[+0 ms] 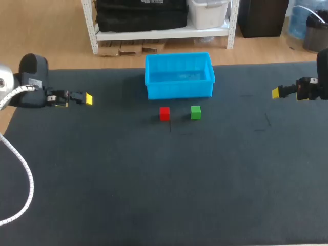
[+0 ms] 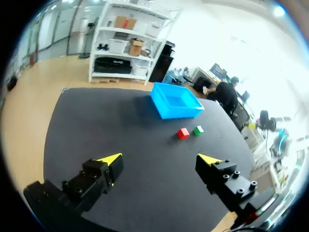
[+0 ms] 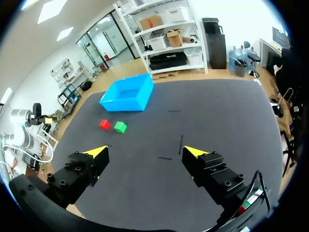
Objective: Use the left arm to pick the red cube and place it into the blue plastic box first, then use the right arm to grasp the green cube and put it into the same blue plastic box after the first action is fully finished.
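A red cube (image 1: 164, 113) and a green cube (image 1: 196, 113) sit side by side on the black mat, just in front of the blue plastic box (image 1: 179, 76), which looks empty. My left gripper (image 1: 88, 99) hangs open near the table's left edge, far from the cubes. My right gripper (image 1: 275, 93) is open at the right edge. From the left wrist, the open gripper (image 2: 161, 159) has the red cube (image 2: 183, 133), green cube (image 2: 198, 130) and box (image 2: 175, 100) well ahead. The right gripper (image 3: 146, 152) also sees the red cube (image 3: 105, 124), green cube (image 3: 120, 127) and box (image 3: 128, 93) ahead.
The black mat (image 1: 164, 179) covers the whole table. Thin dark marks lie on it right of the cubes (image 1: 261, 128). A white cable (image 1: 23, 189) loops from my left arm over the mat's left side.
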Robot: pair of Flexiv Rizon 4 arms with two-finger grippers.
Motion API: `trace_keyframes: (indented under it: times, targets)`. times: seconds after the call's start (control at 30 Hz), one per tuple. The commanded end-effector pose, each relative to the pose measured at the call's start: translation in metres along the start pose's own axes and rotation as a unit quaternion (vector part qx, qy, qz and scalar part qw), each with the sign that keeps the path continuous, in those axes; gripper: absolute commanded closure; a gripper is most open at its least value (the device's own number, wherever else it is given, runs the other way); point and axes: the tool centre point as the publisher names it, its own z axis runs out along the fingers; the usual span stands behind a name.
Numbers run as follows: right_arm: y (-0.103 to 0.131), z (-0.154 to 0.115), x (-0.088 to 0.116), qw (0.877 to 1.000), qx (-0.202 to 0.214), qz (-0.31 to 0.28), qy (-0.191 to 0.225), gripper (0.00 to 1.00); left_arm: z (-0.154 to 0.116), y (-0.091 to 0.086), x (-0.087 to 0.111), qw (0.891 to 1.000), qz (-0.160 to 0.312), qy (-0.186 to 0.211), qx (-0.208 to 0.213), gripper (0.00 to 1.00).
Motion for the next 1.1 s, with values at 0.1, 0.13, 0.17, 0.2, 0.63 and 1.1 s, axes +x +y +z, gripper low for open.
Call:
trace_keyframes:
  times: [0.1,0.13,0.17,0.2,0.63,1.1]
  targets:
    - [-0.001,0.000,0.000,1.000,-0.001,0.000,0.000,0.00,0.019,-0.022,-0.013,0.998,0.020,0.049,-0.033,0.00]
    - [-0.001,0.000,0.000,1.000,-0.001,0.000,0.000,0.00,0.022,-0.026,-0.013,0.998,0.028,0.050,-0.039,0.00]
    - [-0.001,0.000,0.000,1.000,-0.001,0.000,0.000,0.00,0.025,-0.028,-0.013,0.997,0.031,0.055,-0.050,0.00]
    - [-0.001,0.000,0.000,1.000,-0.001,0.000,0.000,0.00,0.028,-0.031,-0.013,0.996,0.035,0.063,-0.056,0.00]
    - [-0.001,0.000,0.000,1.000,-0.001,0.000,0.000,0.00,0.058,-0.057,-0.006,0.984,0.044,0.096,-0.144,0.00]
    - [-0.001,0.000,0.000,1.000,-0.001,0.000,0.000,0.00,0.060,-0.064,-0.005,0.988,0.024,0.103,-0.113,0.00]
